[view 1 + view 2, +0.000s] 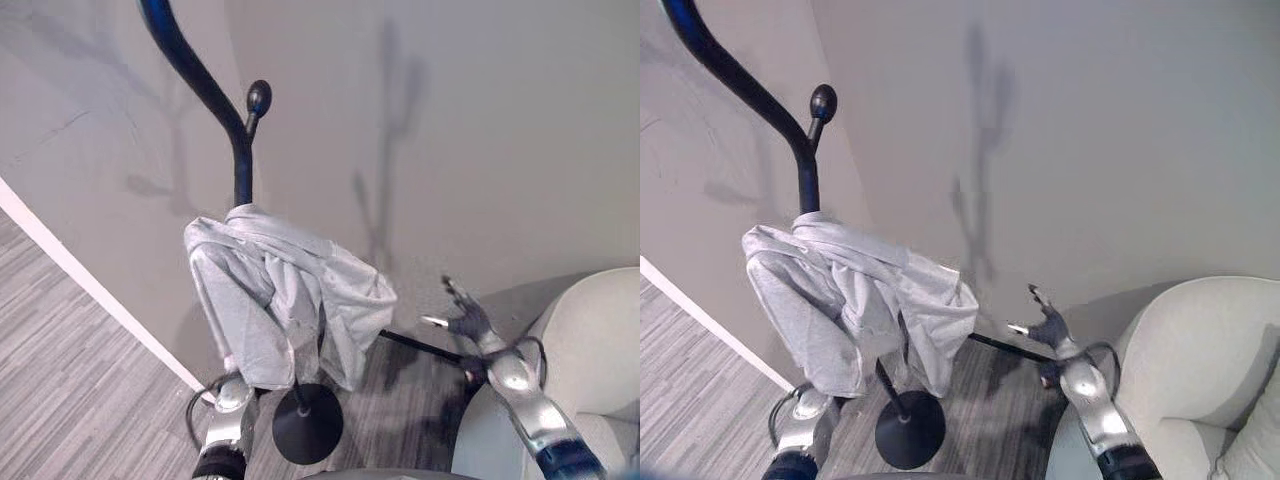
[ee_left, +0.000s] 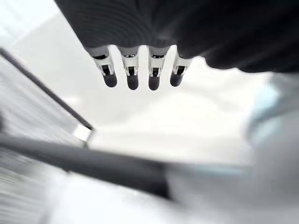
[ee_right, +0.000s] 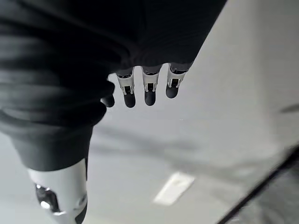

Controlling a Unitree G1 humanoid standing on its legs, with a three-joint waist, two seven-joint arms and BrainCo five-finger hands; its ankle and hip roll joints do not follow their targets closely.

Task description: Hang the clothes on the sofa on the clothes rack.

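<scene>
Already the grey garment [image 1: 285, 300] hangs draped over a branch of the black clothes rack [image 1: 215, 95], bunched a little toward the wall, so we judge the hanging itself nearly done. Our right hand [image 1: 465, 318] hovers beside the cloth with fingers spread and holding nothing, near the pale sofa [image 1: 600, 340], while our left hand [image 2: 140, 77] sits low under the hem, its fingers straight and empty in its wrist view. To finish well, we would draw both hands away slowly, clear of the folds, so nothing snags or tugs the garment off.
</scene>
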